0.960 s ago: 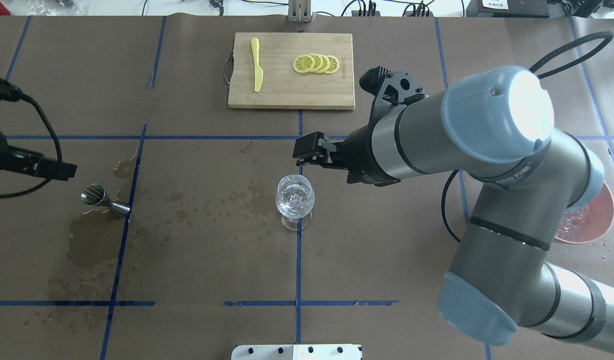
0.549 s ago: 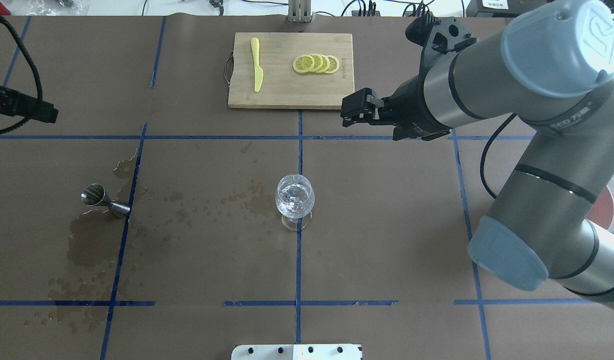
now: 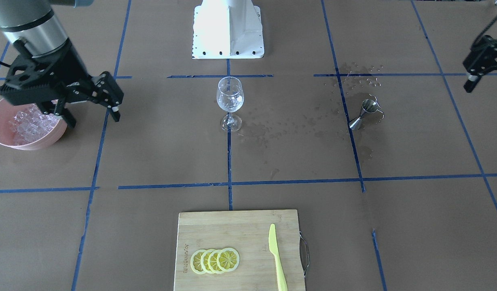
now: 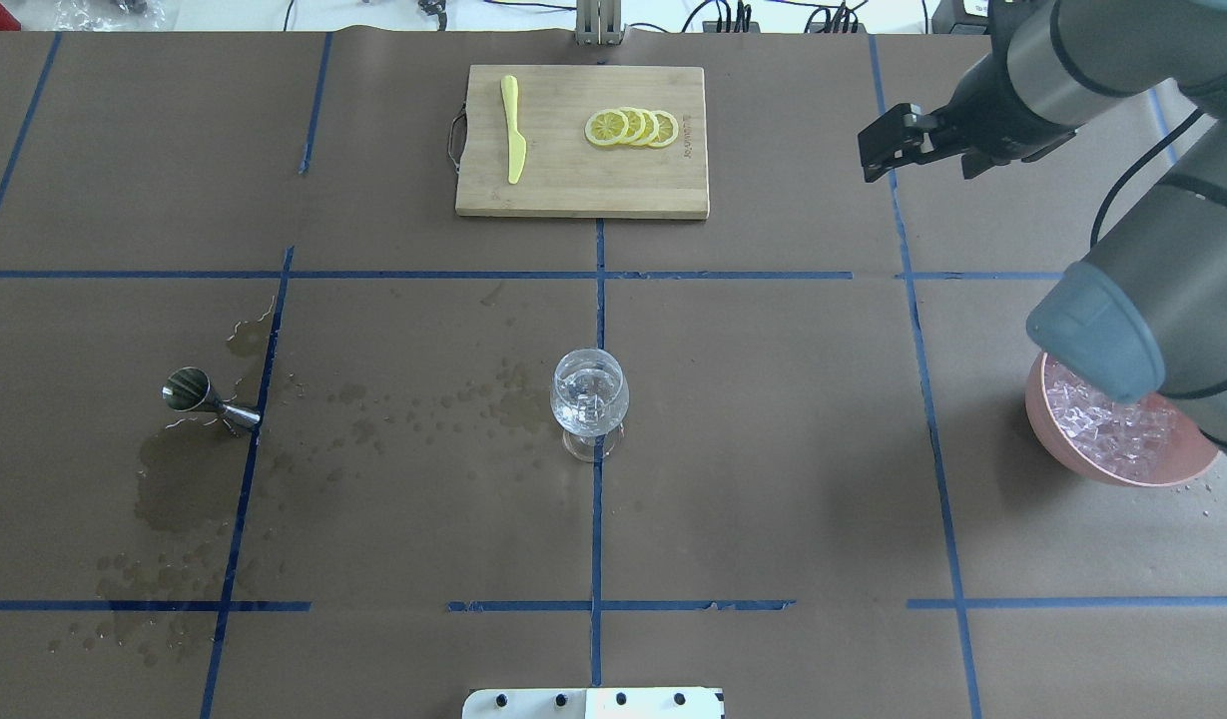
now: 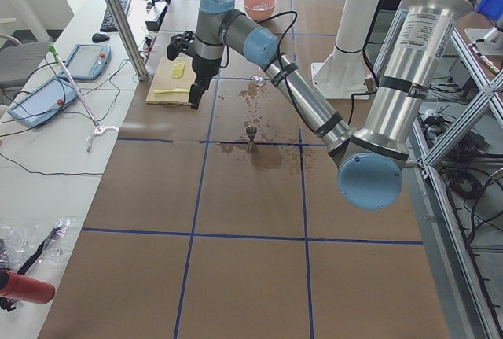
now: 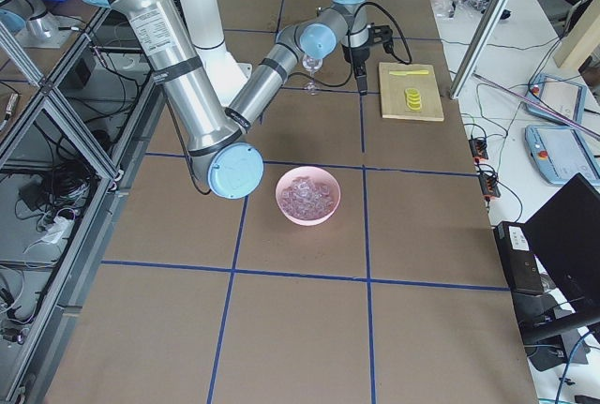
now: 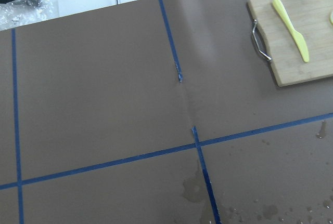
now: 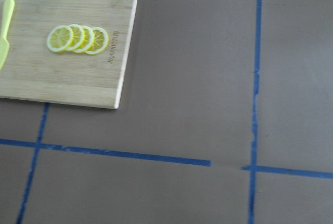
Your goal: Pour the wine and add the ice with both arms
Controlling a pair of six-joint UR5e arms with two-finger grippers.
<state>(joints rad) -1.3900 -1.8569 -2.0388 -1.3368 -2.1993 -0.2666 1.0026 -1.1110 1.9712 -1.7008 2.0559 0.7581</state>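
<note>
Items on the brown paper, as we count them.

Wine glass: upright at the middle of the table, its foot on a line of blue tape. We see a few clear cubes in its bowl. The wine is the little clear liquid around them, which we can hardly tell from the cubes.

Ice: heaped in a pink bowl on the robot's right side, well apart from the glass. In the overhead view the right arm partly hides it.

Right gripper: raised above the table, fingers spread wide, nothing between them. In the front-facing view it shows just beside the bowl's rim. From overhead it shows off the right end of the cutting board.

Left gripper: raised near the table's left edge. We see nothing in it, and its fingers stand wide apart.

Jigger: steel, on the robot's left side, among wet stains and spots that trail across the paper towards the glass.

Cutting board: wooden, on the far side of the table from the robot. It carries a yellow knife and four overlapping lemon slices.

Pedestal: white, at the near edge, in line with the glass.
</note>
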